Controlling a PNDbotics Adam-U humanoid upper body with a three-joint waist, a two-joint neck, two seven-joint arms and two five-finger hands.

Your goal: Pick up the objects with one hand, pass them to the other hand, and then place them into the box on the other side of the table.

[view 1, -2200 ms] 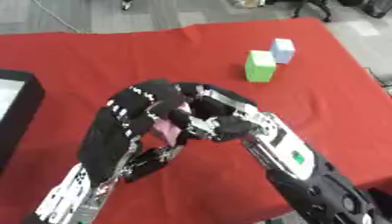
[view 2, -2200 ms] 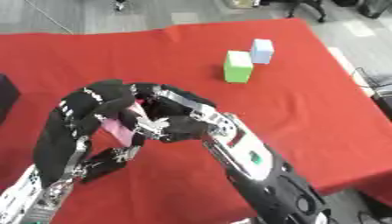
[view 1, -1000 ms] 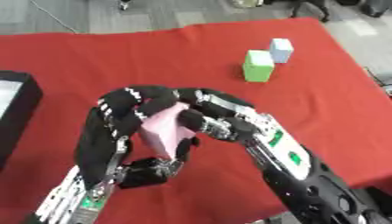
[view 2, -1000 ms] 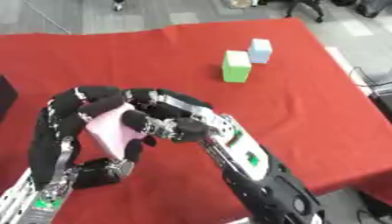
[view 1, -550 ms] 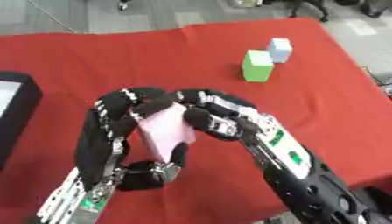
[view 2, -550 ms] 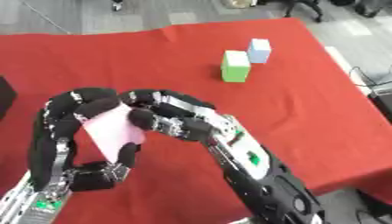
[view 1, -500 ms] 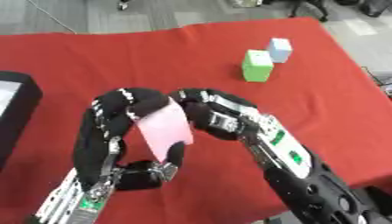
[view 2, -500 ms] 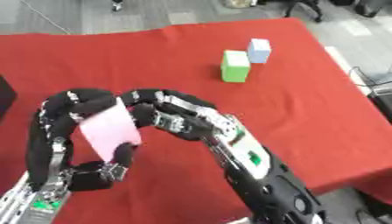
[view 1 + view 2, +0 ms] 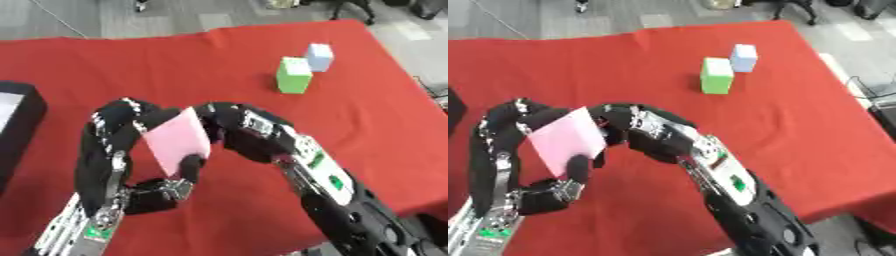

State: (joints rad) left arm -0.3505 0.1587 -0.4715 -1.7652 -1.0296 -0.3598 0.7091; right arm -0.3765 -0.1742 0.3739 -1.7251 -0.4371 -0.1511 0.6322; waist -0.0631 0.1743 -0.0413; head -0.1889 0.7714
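Since half a second ago, my right hand [image 9: 234, 131] has stayed beside the pink block [image 9: 178, 140], fingers curled on nothing. Left hand [image 9: 122, 150] pinches the block between thumb and fingers above the red table [image 9: 175, 65] — its palm hidden. Black box [image 9: 16, 130] is cut off at left.

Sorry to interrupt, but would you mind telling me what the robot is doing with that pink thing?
It is mid-handover above the red table. The left hand holds a pink block, fingers over its top and thumb under its lower edge. The right hand sits right beside the block's right edge, fingers curled; whether it grips the block cannot be told. A green block and a pale blue block wait at the far side. The dark box is at the left edge.
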